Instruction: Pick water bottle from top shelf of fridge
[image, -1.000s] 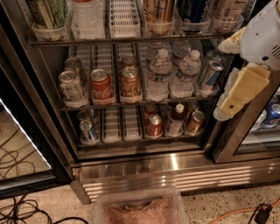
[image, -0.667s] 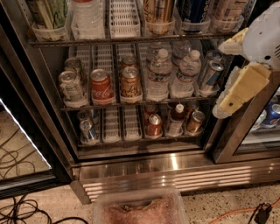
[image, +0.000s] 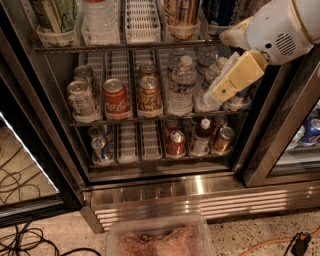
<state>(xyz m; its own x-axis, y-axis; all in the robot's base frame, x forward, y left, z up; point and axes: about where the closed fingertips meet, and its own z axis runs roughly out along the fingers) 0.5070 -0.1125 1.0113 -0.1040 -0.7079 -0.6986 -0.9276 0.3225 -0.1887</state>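
Speckled floor (image: 245, 232) fills the bottom edge, with black cables (image: 20, 237) in its left corner and a clear bin (image: 157, 239) at the middle. Behind it rises the fridge (image: 165, 192). The gripper (image: 220, 90) hangs at the middle rack's right end, before white-capped bottles (image: 182, 85); it is open. Farthest, the water bottle (image: 100, 22) stands on the top shelf (image: 125, 47), left of centre, well apart from the gripper.

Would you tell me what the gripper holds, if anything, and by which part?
Nothing: the gripper hangs open in front of a clear bottle in the fridge.
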